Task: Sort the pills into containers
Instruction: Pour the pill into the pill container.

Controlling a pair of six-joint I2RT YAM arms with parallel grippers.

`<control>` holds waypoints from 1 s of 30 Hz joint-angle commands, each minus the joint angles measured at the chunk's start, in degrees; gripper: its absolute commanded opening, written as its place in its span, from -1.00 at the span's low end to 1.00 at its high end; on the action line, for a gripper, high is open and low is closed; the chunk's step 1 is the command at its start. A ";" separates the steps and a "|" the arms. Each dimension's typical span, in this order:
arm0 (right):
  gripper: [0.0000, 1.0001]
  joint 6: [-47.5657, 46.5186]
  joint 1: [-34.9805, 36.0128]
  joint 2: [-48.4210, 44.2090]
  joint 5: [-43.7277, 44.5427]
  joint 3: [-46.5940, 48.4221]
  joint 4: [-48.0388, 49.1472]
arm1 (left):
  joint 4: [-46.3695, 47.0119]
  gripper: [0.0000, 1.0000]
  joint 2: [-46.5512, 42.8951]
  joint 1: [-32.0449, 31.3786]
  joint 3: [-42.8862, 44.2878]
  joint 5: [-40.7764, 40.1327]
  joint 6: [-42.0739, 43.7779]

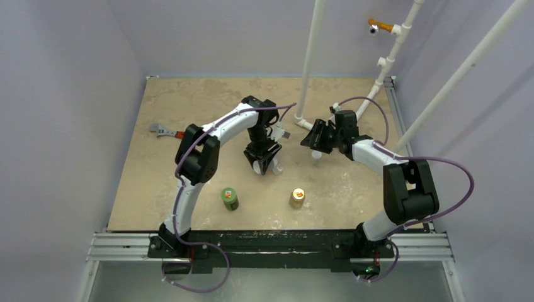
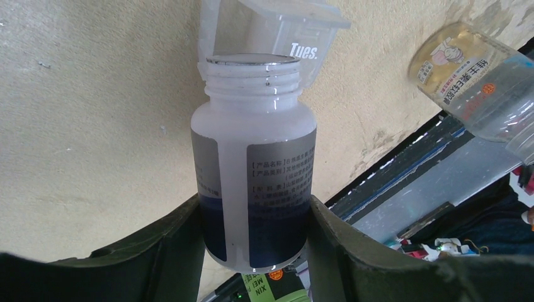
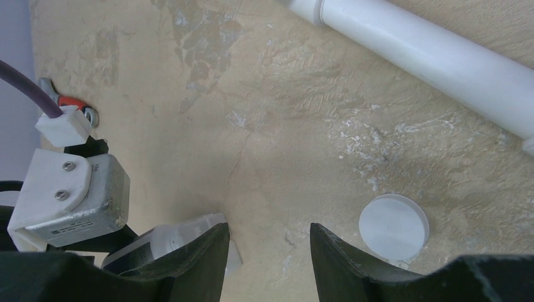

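Tabletop (image 2: pixel 94 126) — bottle (image 2: pixel 252 157) mouth-first toward case (image 2: pixel 302 38), seemingly

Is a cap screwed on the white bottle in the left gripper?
No, the threaded neck of the white bottle in the left gripper is bare, with no cap.

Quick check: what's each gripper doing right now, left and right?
Left gripper: closed on the uncapped white bottle.
Right gripper: open, holding nothing.
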 commanded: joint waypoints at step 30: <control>0.00 -0.36 2.37 0.75 -3.24 2.22 1.73 | -5.65 -1.00 0.33 1.32 1.99 0.59 -5.89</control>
